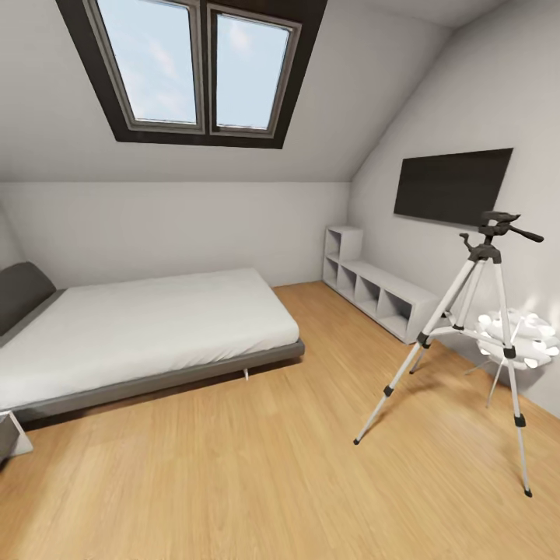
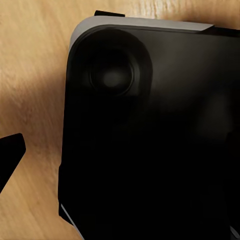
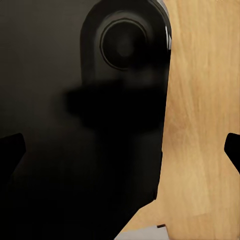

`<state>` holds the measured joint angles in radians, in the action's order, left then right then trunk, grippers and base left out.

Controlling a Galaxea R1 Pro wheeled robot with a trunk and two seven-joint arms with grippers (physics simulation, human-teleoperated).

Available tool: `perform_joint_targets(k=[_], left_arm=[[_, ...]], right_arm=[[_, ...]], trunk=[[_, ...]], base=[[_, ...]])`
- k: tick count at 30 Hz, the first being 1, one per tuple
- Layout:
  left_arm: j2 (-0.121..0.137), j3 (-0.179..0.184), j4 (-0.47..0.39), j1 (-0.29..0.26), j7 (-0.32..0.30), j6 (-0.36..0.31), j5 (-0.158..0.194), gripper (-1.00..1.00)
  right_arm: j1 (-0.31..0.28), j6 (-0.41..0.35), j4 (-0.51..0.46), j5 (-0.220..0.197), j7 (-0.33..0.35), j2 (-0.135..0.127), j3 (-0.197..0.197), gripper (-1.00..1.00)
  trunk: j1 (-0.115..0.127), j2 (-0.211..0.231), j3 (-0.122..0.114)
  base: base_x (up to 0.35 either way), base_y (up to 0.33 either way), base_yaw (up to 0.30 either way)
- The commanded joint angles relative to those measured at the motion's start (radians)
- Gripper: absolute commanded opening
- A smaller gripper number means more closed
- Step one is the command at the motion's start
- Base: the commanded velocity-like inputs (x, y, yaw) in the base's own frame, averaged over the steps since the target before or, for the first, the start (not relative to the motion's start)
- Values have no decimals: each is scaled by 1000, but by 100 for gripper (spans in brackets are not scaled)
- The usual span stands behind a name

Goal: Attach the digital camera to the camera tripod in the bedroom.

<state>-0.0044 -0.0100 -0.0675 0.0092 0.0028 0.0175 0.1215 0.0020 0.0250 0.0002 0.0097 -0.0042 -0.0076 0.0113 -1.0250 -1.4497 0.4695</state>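
Tripod (image 1: 482,327) stands on the wood floor (image 1: 257,467) near the right wall, legs spread, black head and pan handle up and bare, ready for a camera. Behind it sit a white lamp (image 1: 517,338), a low shelf unit (image 1: 373,292) and a dark wall screen (image 1: 453,185). A grey bed (image 1: 140,334) lies under the skylight (image 1: 198,66). The right tool (image 3: 120,150) hangs spread wide and empty, tips apart, over the robot's dark base; whether the left tool is spread or closed I cannot tell.
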Motion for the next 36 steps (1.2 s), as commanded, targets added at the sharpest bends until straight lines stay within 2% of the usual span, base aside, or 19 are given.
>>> perform_joint_targets(k=[1, 22, 25, 28, 32, 33, 34, 35, 36], left_arm=[[0, 0, -2, 1, 1, 1, 9, 100], [-1, 2, -5, 1, 1, 1, 8, 100], [2, 4, -21, 1, 2, -1, 7, 100], [9, 4, -73, 0, 2, -10, 7, 100], [29, 4, -218, 0, 4, -75, 6, 100], [47, 4, -361, -4, 5, -215, 6, 100], [51, 3, -398, -5, 5, -258, 6, 100], [56, 3, -474, -6, 6, -345, 6, 100], [59, 3, -510, -7, 6, -387, 6, 100]], right_arm=[[0, 3, 0, 1, 0, 0, 1, 100], [0, 5, 0, -3, -3, -7, 0, 100], [0, 5, 0, -1, -2, -10, 1, 100], [0, 7, -4, 0, -1, -14, -2, 100], [0, 11, -51, 1, 4, -25, -4, 100], [-4, -11, -167, 3, 10, -33, -3, 100], [-5, -25, -203, 4, 11, -34, -3, 100], [-8, -68, -281, 5, 13, -36, -3, 100], [-11, -97, -322, 6, 13, -37, -3, 100]], trunk=[[0, 0, 1], [0, 0, 1], [0, 0, 1], [0, 0, 1], [0, 0, 1], [0, 0, 1], [0, 0, 1], [0, 0, 1], [0, 0, 1]], base=[[0, 0, 13], [0, 0, 2], [0, 0, 0], [0, 0, 0], [0, 0, 0], [0, 0, 0], [0, 0, 0], [0, 0, 0], [0, 0, 0]])
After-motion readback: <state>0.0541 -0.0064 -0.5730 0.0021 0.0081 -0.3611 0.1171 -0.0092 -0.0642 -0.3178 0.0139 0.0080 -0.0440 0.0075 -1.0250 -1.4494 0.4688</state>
